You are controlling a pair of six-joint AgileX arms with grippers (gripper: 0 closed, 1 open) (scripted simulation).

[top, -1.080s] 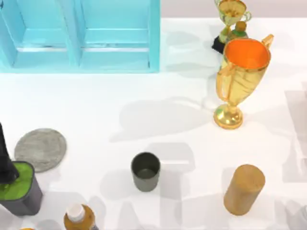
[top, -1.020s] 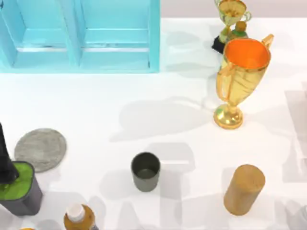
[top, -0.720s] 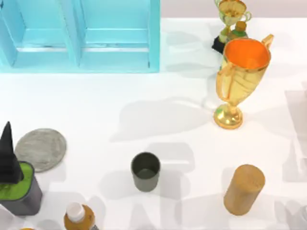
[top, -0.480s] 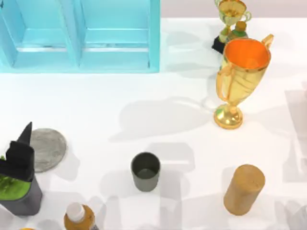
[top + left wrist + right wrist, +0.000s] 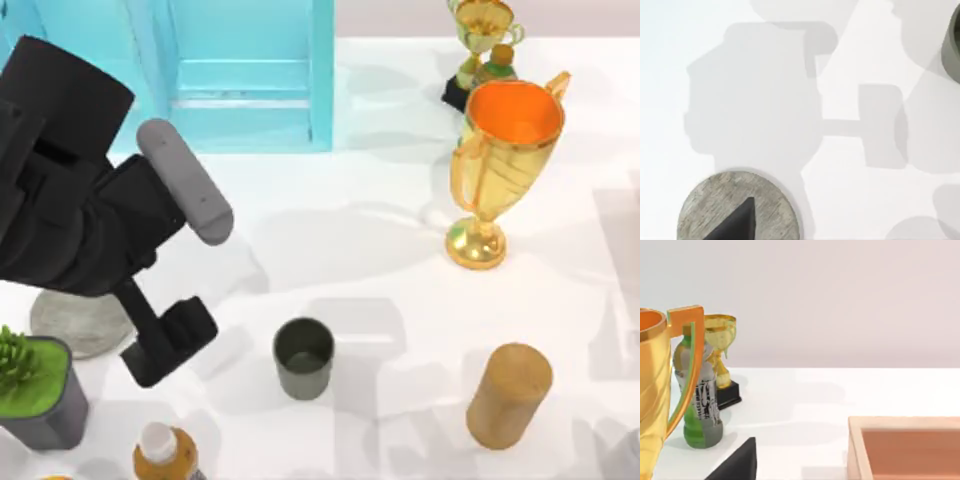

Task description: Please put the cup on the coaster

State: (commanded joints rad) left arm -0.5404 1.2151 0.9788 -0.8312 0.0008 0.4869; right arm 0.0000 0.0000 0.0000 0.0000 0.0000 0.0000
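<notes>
Near the front middle of the table [image 5: 330, 190], the cup [image 5: 303, 357] stands upright and empty, with nothing touching it. Well to its left lies the coaster [image 5: 70, 325], flat on the table and partly covered in the top view by the left arm [image 5: 80, 200]; a planter [image 5: 35, 390] sits just in front of it and a capped bottle [image 5: 162, 452] stands nearby at the front edge. To the cup's right are a wooden cylinder [image 5: 508, 395] and, farther back, a large gold trophy [image 5: 500, 160] with a smaller one [image 5: 482, 30] behind it. A blue cabinet [image 5: 240, 75] fills the back left.

The left gripper [image 5: 165, 340] hangs above the table between coaster and cup, apart from the cup. One dark finger tip [image 5: 737, 222] shows in the left wrist view over the coaster, with the cup's rim [image 5: 954, 47] at the frame edge; whether the fingers are spread or closed I cannot tell. The right arm is parked off to the right; its wrist view looks across at the trophies, a green bottle [image 5: 697, 405] and a wooden tray [image 5: 905, 447], and its fingers cannot be judged either.

By my reading, the step in hand is the approach: the cup is not yet grasped and nothing has been placed. The next move calls for carrying the left gripper rightward over the cup, bringing the fingers down on either side of its wall and closing them. The lift and sweep to the coaster should keep clear of the planter.
</notes>
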